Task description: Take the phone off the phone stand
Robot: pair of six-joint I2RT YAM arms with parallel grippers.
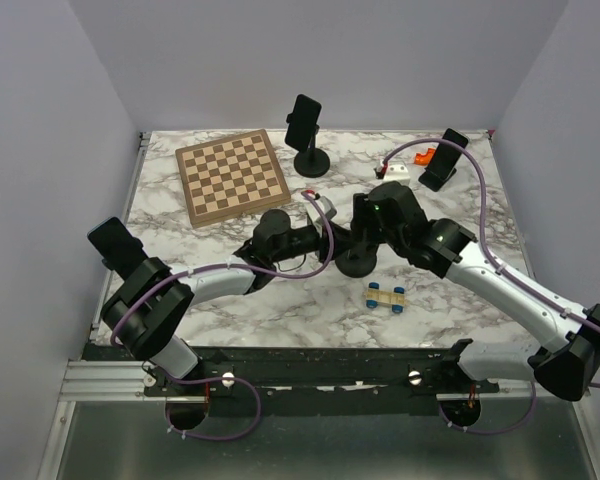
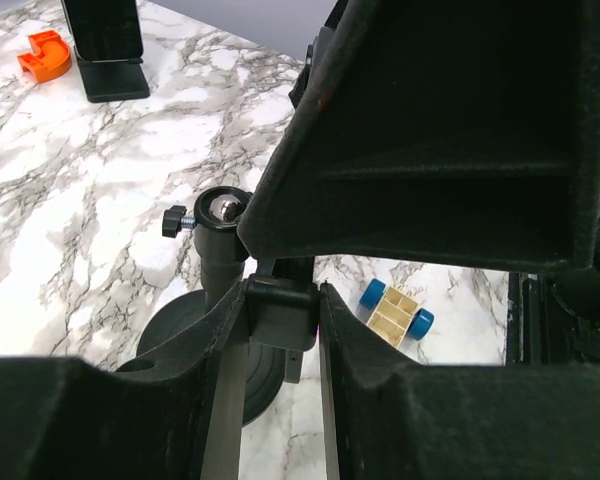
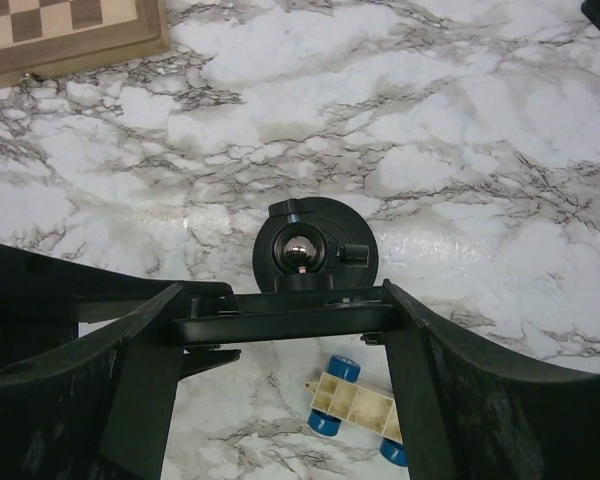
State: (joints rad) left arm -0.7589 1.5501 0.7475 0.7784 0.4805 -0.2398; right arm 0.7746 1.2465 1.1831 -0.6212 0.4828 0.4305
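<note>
The black phone (image 3: 280,325) shows edge-on in the right wrist view, in front of the ball joint (image 3: 302,250) of the phone stand (image 3: 315,262). My right gripper (image 3: 280,320) is shut on the phone, one finger on each side edge. My left gripper (image 2: 282,300) is shut on the stand's black clamp bracket (image 2: 280,318), beside the post (image 2: 220,235). In the top view both grippers, left (image 1: 332,238) and right (image 1: 365,222), meet over the stand's round base (image 1: 358,263) at the table's middle. They hide the phone there.
A yellow toy car with blue wheels (image 1: 387,296) lies just in front of the stand. A chessboard (image 1: 230,177) is at the back left. Other phones on stands are at the back (image 1: 302,120), right (image 1: 445,160) and left (image 1: 115,240). An orange piece (image 1: 423,157) is nearby.
</note>
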